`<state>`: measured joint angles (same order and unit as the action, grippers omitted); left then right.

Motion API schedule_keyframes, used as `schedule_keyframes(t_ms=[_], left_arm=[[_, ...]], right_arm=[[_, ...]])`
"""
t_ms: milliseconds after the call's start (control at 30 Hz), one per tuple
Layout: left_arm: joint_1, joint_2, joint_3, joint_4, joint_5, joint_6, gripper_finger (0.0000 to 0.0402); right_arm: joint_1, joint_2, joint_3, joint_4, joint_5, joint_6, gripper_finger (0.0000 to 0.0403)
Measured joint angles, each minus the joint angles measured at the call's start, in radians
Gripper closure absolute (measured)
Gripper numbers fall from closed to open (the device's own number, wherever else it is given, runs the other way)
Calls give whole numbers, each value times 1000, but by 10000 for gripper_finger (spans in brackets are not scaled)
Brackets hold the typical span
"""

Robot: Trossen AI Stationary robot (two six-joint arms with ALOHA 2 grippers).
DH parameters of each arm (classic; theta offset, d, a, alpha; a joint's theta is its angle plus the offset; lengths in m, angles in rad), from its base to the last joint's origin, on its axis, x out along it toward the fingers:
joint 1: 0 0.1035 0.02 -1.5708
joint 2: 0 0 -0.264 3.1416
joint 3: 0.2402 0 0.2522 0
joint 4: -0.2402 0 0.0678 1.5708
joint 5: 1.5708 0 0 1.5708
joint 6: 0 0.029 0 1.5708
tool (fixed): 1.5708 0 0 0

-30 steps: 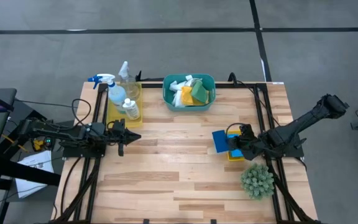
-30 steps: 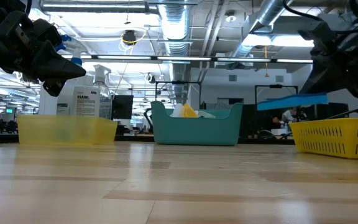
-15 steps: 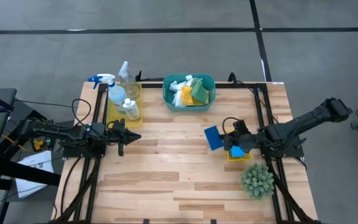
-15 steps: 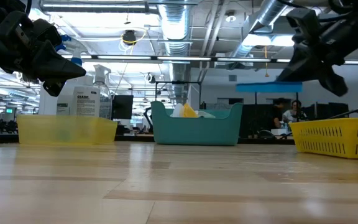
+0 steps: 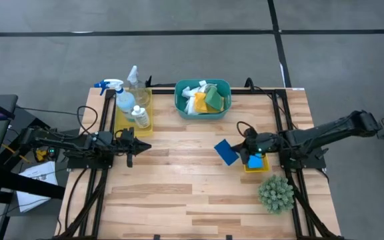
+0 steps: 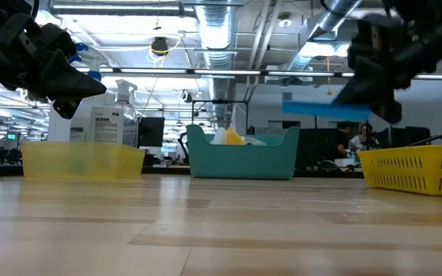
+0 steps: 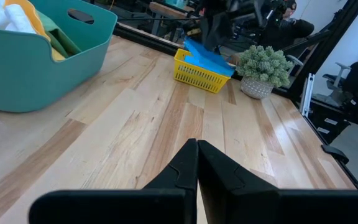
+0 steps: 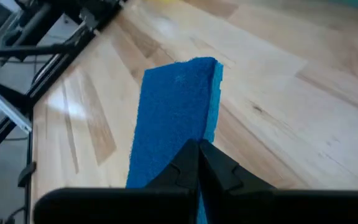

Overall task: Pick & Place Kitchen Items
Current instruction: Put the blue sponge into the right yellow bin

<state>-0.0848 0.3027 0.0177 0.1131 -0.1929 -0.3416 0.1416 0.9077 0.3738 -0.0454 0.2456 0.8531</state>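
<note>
High view gives me the whole layout: my right gripper (image 5: 240,151) is clamped on one dark-blue sponge (image 5: 225,152), held over bare wood just beside the small yellow tray (image 5: 255,166) at the table's right side, where one light-blue sponge (image 5: 254,161) lies. What I can't judge from above is height; the low view settles it, showing that sponge (image 6: 322,110) flat and well clear of the tabletop, higher than the tray's rim (image 6: 413,170). The right wrist view adds the grip itself: both fingers pinched on one edge of the sponge (image 8: 176,118), which sticks out ahead of them. My left gripper (image 5: 133,146) waits at the table's left side, and the left wrist view shows its fingers (image 7: 191,171) pressed together, holding nothing. Counting from above: one teal basin (image 5: 203,111) at the back holding white, yellow and green cloths (image 5: 204,99), and one long yellow tray (image 5: 133,113) with three bottles, namely a blue-trigger spray bottle (image 5: 117,92), a clear bottle (image 5: 135,82) and a small white bottle (image 5: 139,116). One spiky green plant (image 5: 275,193) stands near the right front corner.
</note>
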Motion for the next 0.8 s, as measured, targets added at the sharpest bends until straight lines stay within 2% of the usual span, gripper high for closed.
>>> schedule_keyframes(t_ms=[133,267,567,800], left_arm=[[0,0,0,0,0,0,399],[0,0,0,0,0,0,399],[0,0,0,0,0,0,399],[0,0,0,0,0,0,399]], right_arm=[[-50,-11,-119,184,-88,-5,403],[-50,-10,-186,264,-111,26,403],[-4,-10,-136,231,-211,-110,403],[9,-10,-83,144,-220,-251,403]])
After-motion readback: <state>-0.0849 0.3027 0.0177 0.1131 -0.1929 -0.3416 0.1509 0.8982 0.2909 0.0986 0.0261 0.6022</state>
